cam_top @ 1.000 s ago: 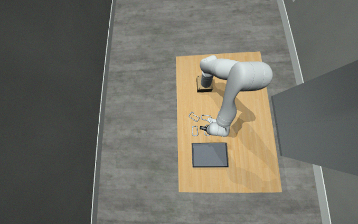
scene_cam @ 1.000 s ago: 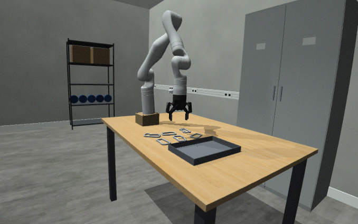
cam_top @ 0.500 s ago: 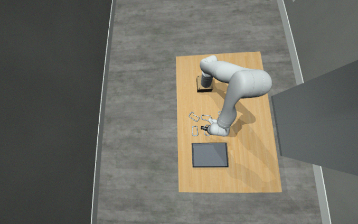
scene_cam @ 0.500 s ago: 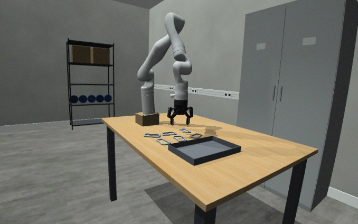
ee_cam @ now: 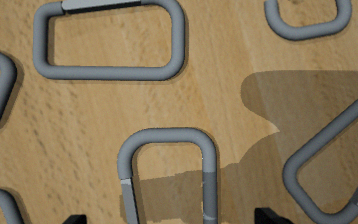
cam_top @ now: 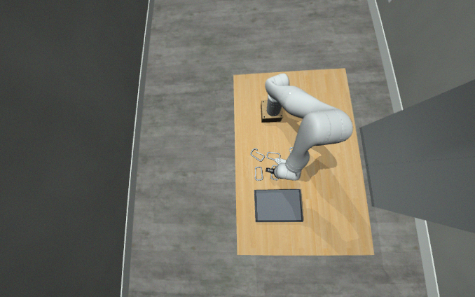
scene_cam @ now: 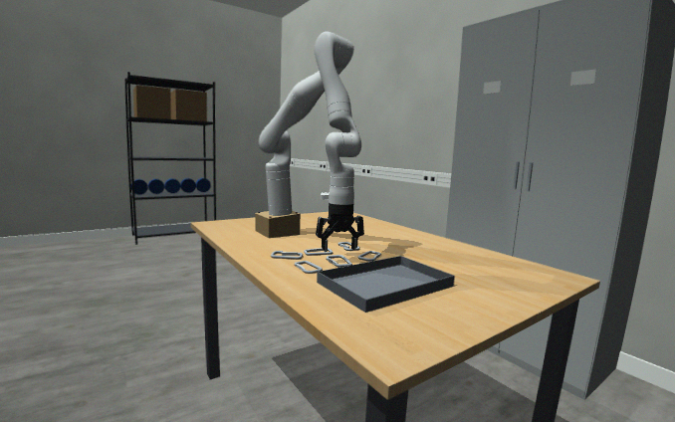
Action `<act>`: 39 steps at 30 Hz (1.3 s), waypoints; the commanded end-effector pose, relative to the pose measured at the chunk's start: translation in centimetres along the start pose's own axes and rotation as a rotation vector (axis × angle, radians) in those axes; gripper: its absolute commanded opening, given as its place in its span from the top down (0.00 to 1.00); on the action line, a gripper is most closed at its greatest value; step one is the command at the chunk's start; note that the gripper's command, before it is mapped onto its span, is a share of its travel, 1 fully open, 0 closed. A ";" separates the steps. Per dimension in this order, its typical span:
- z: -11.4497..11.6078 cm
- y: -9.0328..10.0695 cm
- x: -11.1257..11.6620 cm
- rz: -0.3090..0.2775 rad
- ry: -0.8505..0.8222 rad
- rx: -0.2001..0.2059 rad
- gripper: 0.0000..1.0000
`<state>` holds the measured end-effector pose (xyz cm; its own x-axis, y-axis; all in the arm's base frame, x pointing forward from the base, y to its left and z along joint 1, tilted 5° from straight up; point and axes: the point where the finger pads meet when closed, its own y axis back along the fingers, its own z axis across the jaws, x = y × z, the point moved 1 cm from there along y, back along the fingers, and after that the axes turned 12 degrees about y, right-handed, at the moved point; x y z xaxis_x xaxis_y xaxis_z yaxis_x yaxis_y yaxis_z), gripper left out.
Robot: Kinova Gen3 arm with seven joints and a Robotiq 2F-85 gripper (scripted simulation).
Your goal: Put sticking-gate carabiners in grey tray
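Observation:
Several grey carabiners lie flat on the wooden table between the arm's base and the grey tray (cam_top: 278, 205), which also shows in the side view (scene_cam: 385, 281) with nothing visible in it. My gripper (scene_cam: 339, 246) is open and empty, pointing straight down just above the table. In the wrist view one carabiner (ee_cam: 167, 175) lies between my fingertips, its lower end cut off by the frame. Another carabiner (ee_cam: 110, 40) lies beyond it with its lighter gate on the far side. Parts of others show at the top right (ee_cam: 307, 20) and right (ee_cam: 325, 170). From above, my wrist (cam_top: 285, 171) hides part of the group.
The arm's base block (cam_top: 272, 115) stands at the back of the table. Carabiners (cam_top: 258, 155) (cam_top: 258, 173) lie left of my wrist. A tall grey cabinet (scene_cam: 558, 189) stands right of the table and a shelf rack (scene_cam: 169, 154) at the far left.

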<state>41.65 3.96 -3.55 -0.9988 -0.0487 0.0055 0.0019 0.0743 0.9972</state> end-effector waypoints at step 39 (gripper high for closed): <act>-0.2 -3.1 0.1 0.005 -0.008 0.003 0.25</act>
<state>41.47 3.52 -6.74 -0.9991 -0.0401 0.0116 0.0085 0.0775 0.9970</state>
